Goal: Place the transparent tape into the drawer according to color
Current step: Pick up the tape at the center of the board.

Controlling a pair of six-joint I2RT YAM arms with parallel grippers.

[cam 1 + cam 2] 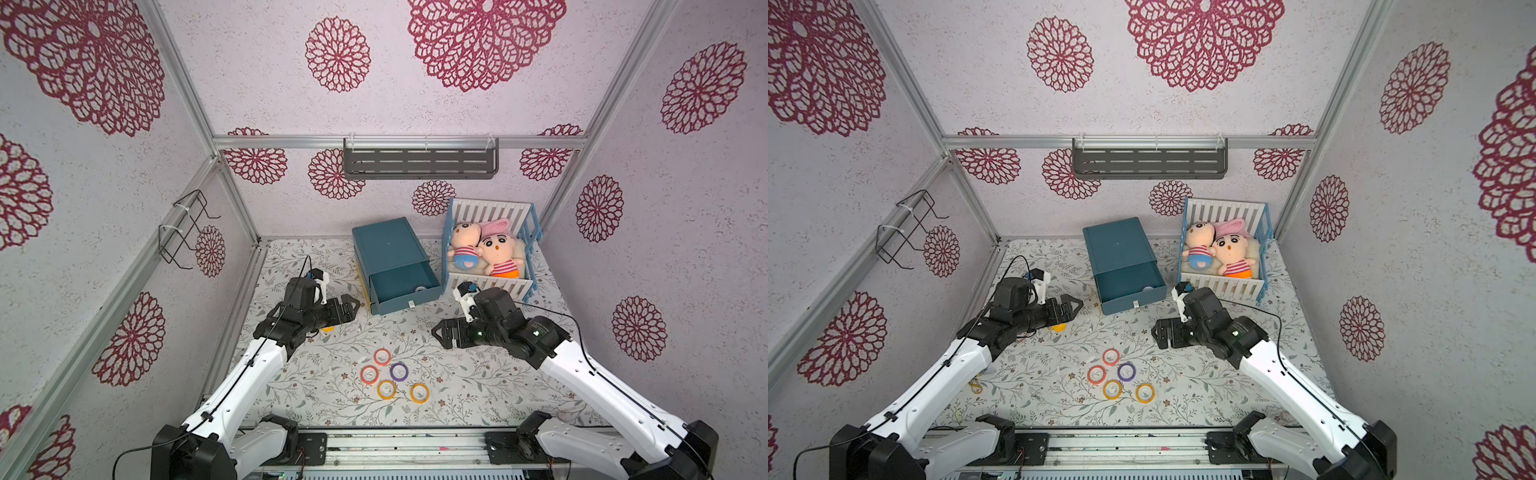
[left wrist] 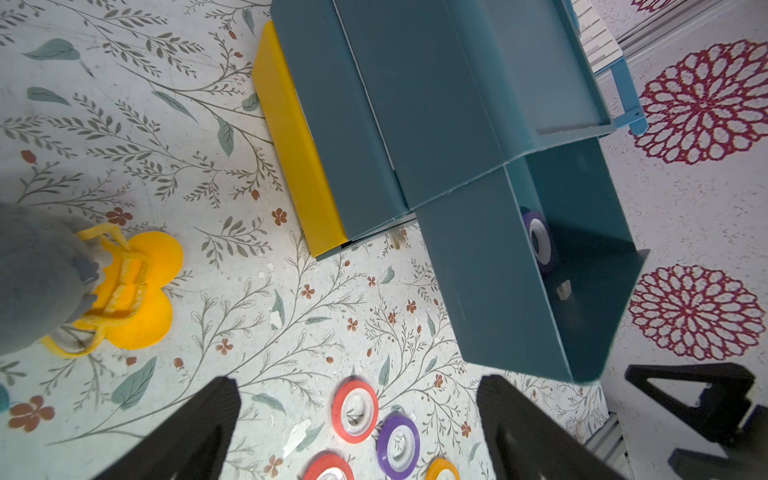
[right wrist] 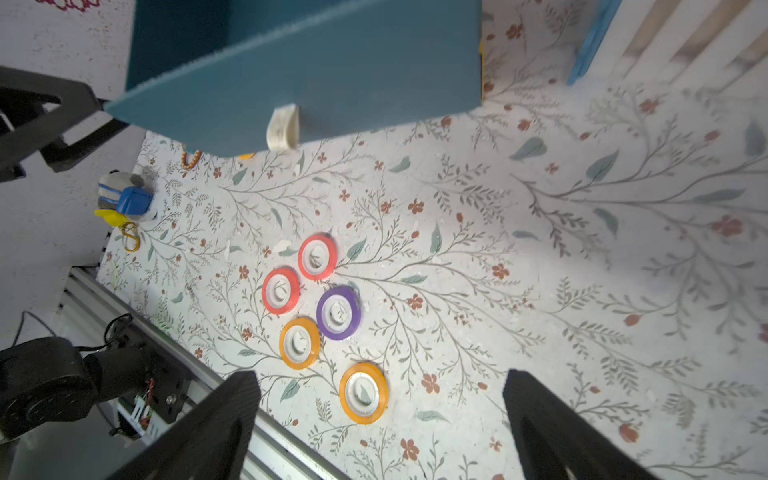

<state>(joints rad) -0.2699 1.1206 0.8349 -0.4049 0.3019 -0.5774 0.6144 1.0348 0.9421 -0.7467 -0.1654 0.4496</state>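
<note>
Tape rings (image 1: 398,371) flat on mat (image 1: 478,386), holes up; purple ring (image 2: 540,243) inside drawer (image 1: 405,301); both jaws released.

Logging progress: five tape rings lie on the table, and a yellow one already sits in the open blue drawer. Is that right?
One slip: a purple ring, not a yellow one, sits in the open blue drawer, as the left wrist view shows. Five tape rings do lie on the table.

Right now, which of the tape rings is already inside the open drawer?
One purple tape ring, the only one inside the pulled-out teal drawer. The other five, its purple twin included, lie flat on the floral mat.
</note>
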